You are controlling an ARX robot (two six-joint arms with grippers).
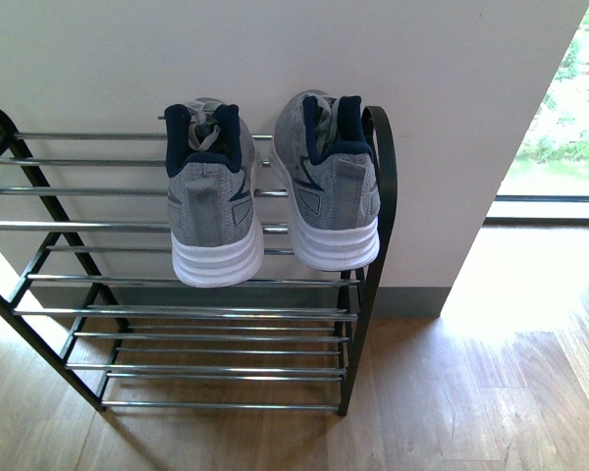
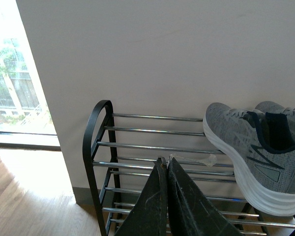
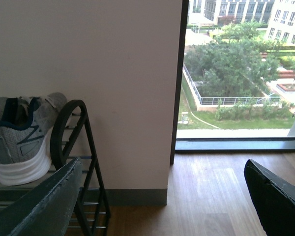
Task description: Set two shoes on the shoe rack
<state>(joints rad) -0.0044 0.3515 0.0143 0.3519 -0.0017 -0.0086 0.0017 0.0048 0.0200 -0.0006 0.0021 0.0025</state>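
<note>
Both shoes rest on the top tier of the shoe rack, side by side toward its right end frame. Their toes point to the wall behind the rack and their heels jut out past its front bar. The left shoe sits nearer the rack's middle, and the right shoe sits just beside the end frame. Each sole spans several bars, which I judge is what keeps the shoes steady on so open a shelf. The left hand has its fingers pressed together on nothing, in front of the rack's left half. The right hand is spread wide and holds nothing, out beyond the rack's right end frame. The placing looks done.
</note>
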